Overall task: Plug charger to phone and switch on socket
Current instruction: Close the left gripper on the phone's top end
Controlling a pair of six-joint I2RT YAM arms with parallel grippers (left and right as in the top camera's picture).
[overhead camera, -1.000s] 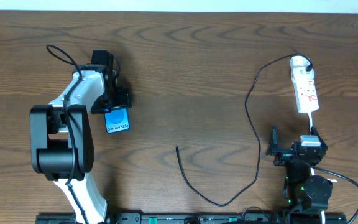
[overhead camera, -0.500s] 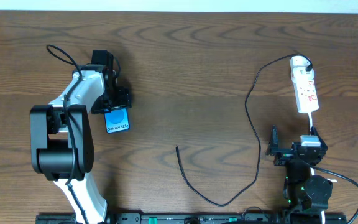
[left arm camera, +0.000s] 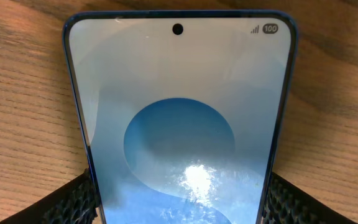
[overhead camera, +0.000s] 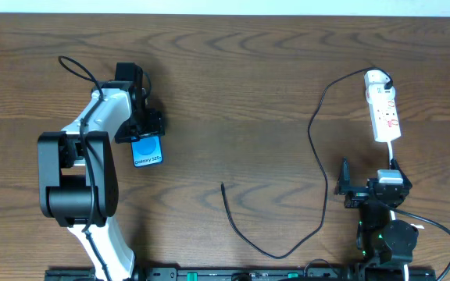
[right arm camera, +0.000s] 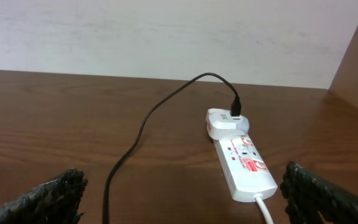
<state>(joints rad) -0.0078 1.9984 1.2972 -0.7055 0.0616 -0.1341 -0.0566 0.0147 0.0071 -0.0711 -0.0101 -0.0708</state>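
Observation:
The phone (overhead camera: 148,151) lies flat on the wooden table, left of centre, its blue screen up. In the left wrist view the phone (left arm camera: 179,124) fills the frame. My left gripper (overhead camera: 147,138) is shut across its width, and both black fingers (left arm camera: 67,202) press against its side edges. The charger's black cable (overhead camera: 323,195) runs from a white adapter (overhead camera: 376,78) in the socket (overhead camera: 385,115), loops down, and ends at a free plug tip (overhead camera: 223,186) mid-table. My right gripper (overhead camera: 369,176) stands open and empty just before the socket (right arm camera: 247,167), with the cable (right arm camera: 142,130) on the table to its left.
The socket's white cord (right arm camera: 266,208) runs back towards the right arm's base (overhead camera: 389,238). A light wall (right arm camera: 166,31) rises behind the far table edge. The left arm (overhead camera: 80,172) stretches along the left side of the table (overhead camera: 233,86).

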